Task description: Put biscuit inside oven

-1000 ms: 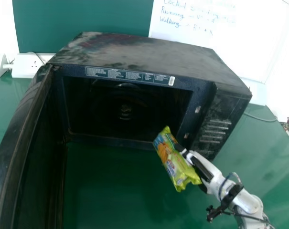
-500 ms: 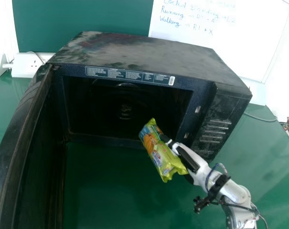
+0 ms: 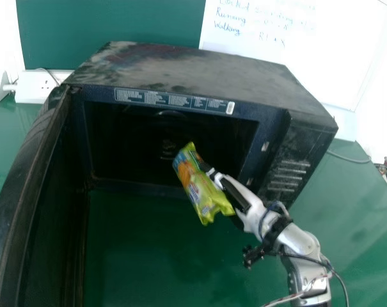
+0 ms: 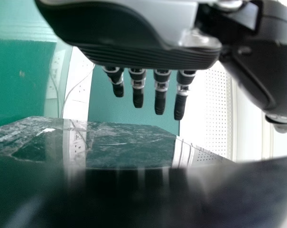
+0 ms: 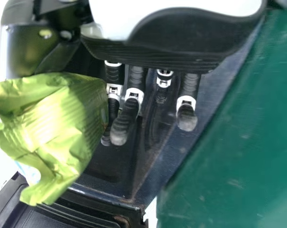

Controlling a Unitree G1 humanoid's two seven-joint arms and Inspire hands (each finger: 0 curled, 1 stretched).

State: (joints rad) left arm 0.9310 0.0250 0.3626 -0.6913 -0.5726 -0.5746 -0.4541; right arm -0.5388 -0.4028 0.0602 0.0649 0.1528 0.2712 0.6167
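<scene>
At the open front of the oven [image 3: 193, 70], the biscuit packet [image 3: 199, 192] is held by the right hand [image 3: 249, 203].
In the head view, the yellow-green packet is tilted, its upper end seen against the dark cavity [image 3: 129, 147] and its lower end over the green table [image 3: 161, 256]; whether the oven's front edge has been crossed cannot be told. In the right wrist view, the packet is gripped at its side between the thumb and bent fingers [image 5: 126, 121]. The door [image 3: 20, 211] is swung wide at the oven's left side, and the panel with buttons [image 3: 289, 176] is set to the right of the cavity. In the left wrist view, the left hand [image 4: 143, 54] is seen above a glossy dark surface [image 4: 119, 142], its fingers [image 4: 160, 102] extended straight, with nothing held.
</scene>
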